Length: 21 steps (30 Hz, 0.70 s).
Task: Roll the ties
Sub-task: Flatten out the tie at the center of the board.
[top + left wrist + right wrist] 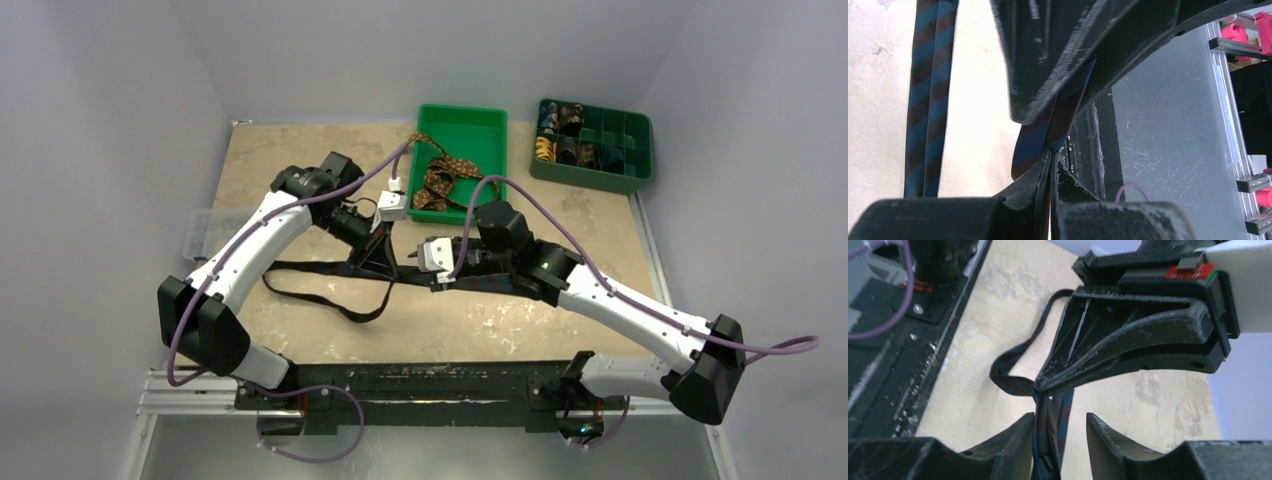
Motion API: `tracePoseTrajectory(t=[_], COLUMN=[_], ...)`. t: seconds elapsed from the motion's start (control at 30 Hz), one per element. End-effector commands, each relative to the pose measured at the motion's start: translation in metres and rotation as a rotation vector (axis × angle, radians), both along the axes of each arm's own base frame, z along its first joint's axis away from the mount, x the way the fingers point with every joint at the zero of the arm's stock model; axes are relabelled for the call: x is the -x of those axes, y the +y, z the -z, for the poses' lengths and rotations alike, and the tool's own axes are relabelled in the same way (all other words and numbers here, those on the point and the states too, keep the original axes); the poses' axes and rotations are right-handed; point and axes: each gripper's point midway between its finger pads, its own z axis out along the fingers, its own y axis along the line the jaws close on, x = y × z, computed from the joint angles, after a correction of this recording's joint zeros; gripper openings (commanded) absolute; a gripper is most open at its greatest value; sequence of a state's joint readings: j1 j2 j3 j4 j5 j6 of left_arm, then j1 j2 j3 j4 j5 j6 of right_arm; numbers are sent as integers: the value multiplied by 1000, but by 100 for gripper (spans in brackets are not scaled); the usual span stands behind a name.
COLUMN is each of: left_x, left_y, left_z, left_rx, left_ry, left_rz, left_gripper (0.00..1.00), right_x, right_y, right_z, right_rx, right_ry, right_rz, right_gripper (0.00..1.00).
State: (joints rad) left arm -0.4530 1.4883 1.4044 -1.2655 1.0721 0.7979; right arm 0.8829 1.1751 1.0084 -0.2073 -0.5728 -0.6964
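Beige worktop (299,157), navy striped tie (925,100) strung across middle, loop sagging toward near edge. Left gripper (1052,157) pinched tight on tie; right gripper (1060,420) spread apart, straddling same strip just beside. Clamp right, keep fabric flat and taut, wind evenly.

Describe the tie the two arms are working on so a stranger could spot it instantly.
On the tan table, look at the middle, where the left gripper pinches it. The dark tie lies loose across the tabletop, partly looped. Unlike the brown tie heaped in the green tray, it has blue-and-dark stripes.
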Motion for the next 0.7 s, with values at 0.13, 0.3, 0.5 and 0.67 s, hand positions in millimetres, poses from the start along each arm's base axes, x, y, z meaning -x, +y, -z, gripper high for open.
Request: tracePoseTrajectory(t=[0.13,0.3,0.5,0.67], left_x=[11,-35,-47,-53], left_y=[3,53,188,245], left_z=[-15,-8,67,115], left_rx=[34,-18,-428,-553], left_ry=[-12,-125,-382,-336], left_rz=[19,-250,-253,-200], left_gripper=[0,38,53,67], right_x=[-17,-16,-59,-69], right_y=[-5,-11,-48,-68], right_z=[0,-7,12,35], right_rx=[62,43,11,83], right_ry=[-83,84,365,495], right_rz=[58,120,332,389], right_gripper=[0,0,0,0])
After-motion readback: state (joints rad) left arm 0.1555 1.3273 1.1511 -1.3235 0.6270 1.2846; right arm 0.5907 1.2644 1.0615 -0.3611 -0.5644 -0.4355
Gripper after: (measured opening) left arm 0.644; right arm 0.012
